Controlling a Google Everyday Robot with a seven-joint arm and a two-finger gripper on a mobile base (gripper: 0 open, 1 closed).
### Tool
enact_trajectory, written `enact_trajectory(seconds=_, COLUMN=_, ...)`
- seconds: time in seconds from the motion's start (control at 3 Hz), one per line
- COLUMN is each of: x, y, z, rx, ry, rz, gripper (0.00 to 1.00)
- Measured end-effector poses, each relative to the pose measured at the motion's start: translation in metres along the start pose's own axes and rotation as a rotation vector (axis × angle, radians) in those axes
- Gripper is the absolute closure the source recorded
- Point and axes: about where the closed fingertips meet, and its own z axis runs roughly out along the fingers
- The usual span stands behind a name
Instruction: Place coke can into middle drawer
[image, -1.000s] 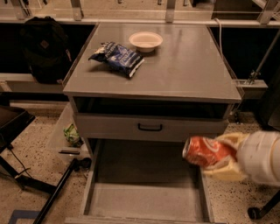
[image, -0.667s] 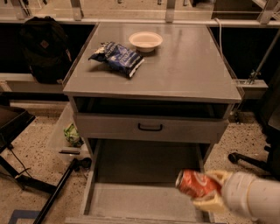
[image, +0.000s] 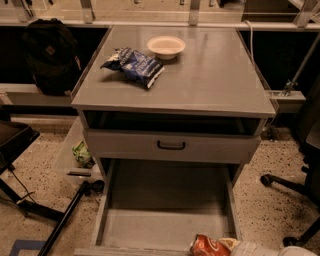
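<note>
The coke can (image: 206, 246), red with white lettering, sits at the very bottom edge of the camera view, low over the front right of the middle drawer. That drawer's grey tray is pulled out, showing a flat floor (image: 160, 225) and low side walls. My gripper (image: 223, 245) enters from the bottom right. Its cream-coloured fingers (image: 229, 243) are against the can's right side and closed on it. Most of the gripper and the can's lower part are cut off by the frame edge.
On the cabinet top lie a blue chip bag (image: 133, 64) and a white bowl (image: 166, 46). Above the open tray is a closed drawer front with a black handle (image: 171, 145). A black backpack (image: 50, 55) is at the left, a chair base (image: 287, 185) at the right and a black pole (image: 67, 220) on the floor.
My gripper has carried the can down and to the left, from beside the cabinet's right side to low over the front of the open tray.
</note>
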Motion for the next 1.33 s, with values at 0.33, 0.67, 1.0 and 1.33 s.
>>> enact_trajectory(seconds=0.33, x=-0.001, y=0.000, z=-0.001, rx=0.003, ry=0.000, rz=-0.003, gripper=1.00)
enact_trajectory(seconds=0.67, x=-0.038, y=-0.011, z=0.014, rx=-0.009, ry=-0.010, rz=-0.047, gripper=1.00)
enact_trajectory(seconds=1.0, x=-0.075, y=-0.022, z=0.028, rx=-0.021, ry=-0.020, rz=-0.089, gripper=1.00)
enact_trajectory(seconds=1.33, x=-0.082, y=-0.049, z=0.069, rx=-0.033, ry=-0.019, rz=-0.061, gripper=1.00)
